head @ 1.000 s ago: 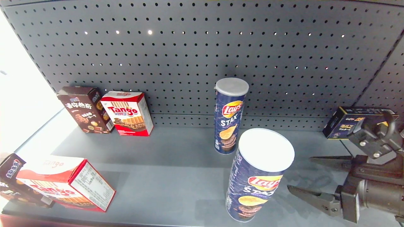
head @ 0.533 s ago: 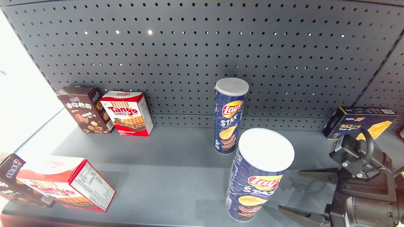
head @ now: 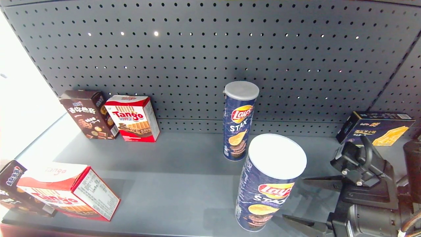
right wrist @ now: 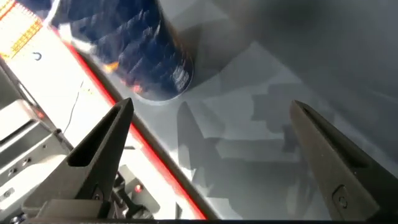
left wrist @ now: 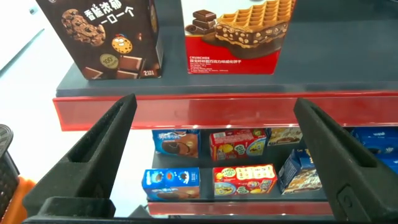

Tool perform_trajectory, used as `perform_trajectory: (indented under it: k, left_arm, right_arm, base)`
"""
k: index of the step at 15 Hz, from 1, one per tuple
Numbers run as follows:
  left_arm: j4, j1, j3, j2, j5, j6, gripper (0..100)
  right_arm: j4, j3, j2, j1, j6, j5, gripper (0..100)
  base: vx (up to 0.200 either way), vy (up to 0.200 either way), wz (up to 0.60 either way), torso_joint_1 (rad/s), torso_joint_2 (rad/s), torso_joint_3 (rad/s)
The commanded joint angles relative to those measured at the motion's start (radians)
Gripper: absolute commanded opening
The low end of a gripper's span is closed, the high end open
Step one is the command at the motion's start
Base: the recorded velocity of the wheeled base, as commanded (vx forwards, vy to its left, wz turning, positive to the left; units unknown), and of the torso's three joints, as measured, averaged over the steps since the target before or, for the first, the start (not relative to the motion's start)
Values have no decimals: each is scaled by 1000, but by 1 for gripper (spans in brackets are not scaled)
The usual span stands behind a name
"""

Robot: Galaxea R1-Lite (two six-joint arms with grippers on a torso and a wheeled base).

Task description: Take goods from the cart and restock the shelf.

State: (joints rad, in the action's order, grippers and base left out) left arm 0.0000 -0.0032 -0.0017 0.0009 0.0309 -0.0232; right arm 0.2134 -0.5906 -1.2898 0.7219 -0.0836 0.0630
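Note:
Two dark blue chip cans with white lids stand on the grey shelf (head: 171,171): a near can (head: 271,184) close to the front edge and a far can (head: 240,121) by the pegboard. My right gripper (head: 294,199) is open just right of the near can, not touching it, low over the shelf's front. The right wrist view has the open right gripper (right wrist: 208,109) with the near can (right wrist: 149,56) ahead of it. My left gripper (left wrist: 216,102) is open and holds nothing, in front of the shelf's red front edge (left wrist: 249,112).
A brown cookie box (head: 88,113) and a red wafer box (head: 133,117) stand at the back left. Another wafer box (head: 69,191) and a dark box (head: 10,187) sit at the front left. A dark blue and yellow box (head: 375,126) stands at the back right. Lower shelves (left wrist: 224,174) hold several small packs.
My right gripper has moved left toward the near can and a little lower, staying open. Both cans and the boxes have not moved.

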Motion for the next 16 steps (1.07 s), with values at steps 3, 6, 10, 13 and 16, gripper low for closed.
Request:
perform_trajectory:
  k: [3,6,10,13,16]
  left_arm:
    - [0,0,0,2,0,2,100]
    - [0,0,0,2,1,2,100]
    - [0,0,0,2,1,2,100]
    - [0,0,0,2,0,2,100]
    - [0,0,0,2,1,2,100]
  right_arm:
    - [1,-6,-28,-4,-1,0,100]
    - [11,-9,-40,-1,-1,0,100]
    - [20,-8,-42,-1,-1,1,100]
    - [20,8,-19,-12,1,-2,100]
    - [20,-28,-40,-35,1,1,100]
  base:
    - [0,0,0,0,0,0]
    - [0,0,0,0,0,0]
    - [0,0,0,0,0,0]
    - [0,0,0,0,0,0]
    - [0,0,0,0,0,0]
